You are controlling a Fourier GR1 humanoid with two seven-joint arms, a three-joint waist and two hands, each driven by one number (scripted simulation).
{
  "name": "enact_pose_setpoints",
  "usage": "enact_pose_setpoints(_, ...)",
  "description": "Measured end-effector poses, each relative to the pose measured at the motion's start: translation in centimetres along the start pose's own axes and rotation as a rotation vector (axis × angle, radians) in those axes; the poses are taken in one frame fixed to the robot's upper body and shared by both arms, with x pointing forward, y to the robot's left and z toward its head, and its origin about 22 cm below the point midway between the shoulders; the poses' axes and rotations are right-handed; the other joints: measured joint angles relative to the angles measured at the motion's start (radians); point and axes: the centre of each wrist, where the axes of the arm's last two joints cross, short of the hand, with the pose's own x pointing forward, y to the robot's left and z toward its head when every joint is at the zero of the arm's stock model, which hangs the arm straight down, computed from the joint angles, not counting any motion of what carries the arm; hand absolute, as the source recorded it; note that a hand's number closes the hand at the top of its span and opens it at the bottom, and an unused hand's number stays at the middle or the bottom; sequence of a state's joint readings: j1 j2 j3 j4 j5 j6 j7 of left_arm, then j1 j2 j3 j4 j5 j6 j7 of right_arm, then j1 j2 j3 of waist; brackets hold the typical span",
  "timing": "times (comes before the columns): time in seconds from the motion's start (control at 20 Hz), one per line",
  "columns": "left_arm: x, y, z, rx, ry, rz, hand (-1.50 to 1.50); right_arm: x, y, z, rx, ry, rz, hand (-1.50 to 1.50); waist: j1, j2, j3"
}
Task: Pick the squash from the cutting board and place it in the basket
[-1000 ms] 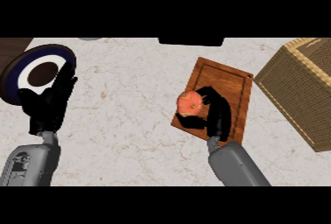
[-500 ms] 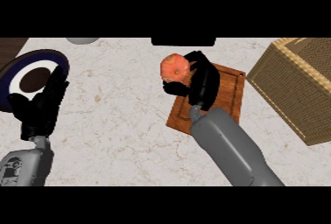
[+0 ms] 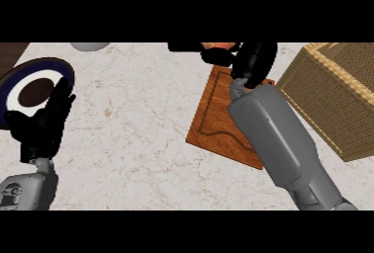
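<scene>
Right hand (image 3: 245,58) grasping the squash (image 3: 217,46) at the view's top edge.

No readable writing shows anywhere. Only an orange sliver of the squash shows between the curled black fingers, above the far end of the wooden cutting board (image 3: 219,118) and left of the woven basket (image 3: 340,94). The left hand (image 3: 45,123) rests released, fingers straight, beside a dark-rimmed plate (image 3: 33,86).

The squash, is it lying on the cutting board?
No, the squash is up in the right hand, above the bare cutting board.
</scene>
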State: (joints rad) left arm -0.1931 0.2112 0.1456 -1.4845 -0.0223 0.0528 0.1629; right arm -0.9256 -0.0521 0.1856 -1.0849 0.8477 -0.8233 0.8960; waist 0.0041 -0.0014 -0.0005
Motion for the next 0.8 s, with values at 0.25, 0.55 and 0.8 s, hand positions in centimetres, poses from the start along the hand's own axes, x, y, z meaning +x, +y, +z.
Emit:
enact_pose_setpoints(0.25, 0.2, 0.0, -0.3, 0.003, 0.0, 0.0, 0.0, 1.8, -1.2, -3.8, -0.092, 0.023, 0.033, 1.5, 0.002, 0.002, 0.0)
enact_pose_setpoints(0.55, 0.1, -0.6, -0.4, -0.006, -0.003, 0.004, 0.0, 1.8, -3.4, -8.4, -0.161, 0.069, 0.106, 1.5, 0.005, 0.003, 0.0)
enact_pose_setpoints(0.8, 0.4, -0.7, -0.2, -0.008, -0.012, -0.005, 0.0, 1.0, -4.2, -11.0, -0.175, 0.1, 0.19, 1.5, 0.012, 0.005, 0.0)
